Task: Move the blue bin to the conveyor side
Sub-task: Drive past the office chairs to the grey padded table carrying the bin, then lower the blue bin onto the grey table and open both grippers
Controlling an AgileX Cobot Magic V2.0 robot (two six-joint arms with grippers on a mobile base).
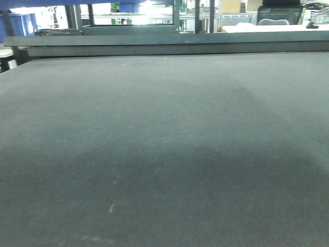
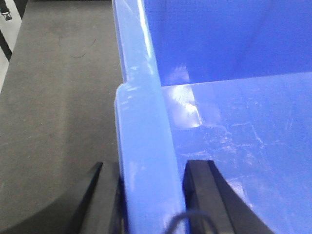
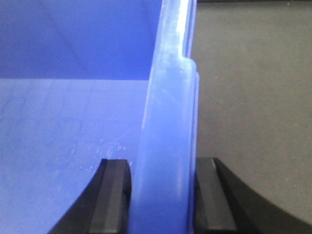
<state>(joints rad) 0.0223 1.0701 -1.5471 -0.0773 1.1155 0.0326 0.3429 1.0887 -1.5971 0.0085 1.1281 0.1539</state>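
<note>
The blue bin [image 2: 243, 122] fills the left wrist view; its thick left rim [image 2: 141, 122] runs between the black fingers of my left gripper [image 2: 151, 165], which is shut on it. In the right wrist view the blue bin [image 3: 73, 112] shows its floor and right rim [image 3: 168, 112], and my right gripper [image 3: 161, 163] is shut on that rim, one finger inside and one outside. The bin is held up above the dark grey woven conveyor belt [image 2: 58, 97], which also lies beside the right rim [image 3: 253, 97]. The front view shows the belt [image 1: 164, 144], with the bin's underside along the top edge at the left and no gripper in it.
A raised grey rail [image 1: 164, 43] borders the belt's far edge. Behind it stand metal frames, a blue structure [image 1: 20, 23] at far left and a black chair [image 1: 279, 13] at far right. The belt's edge and a pale strip [image 2: 5, 58] show at the left.
</note>
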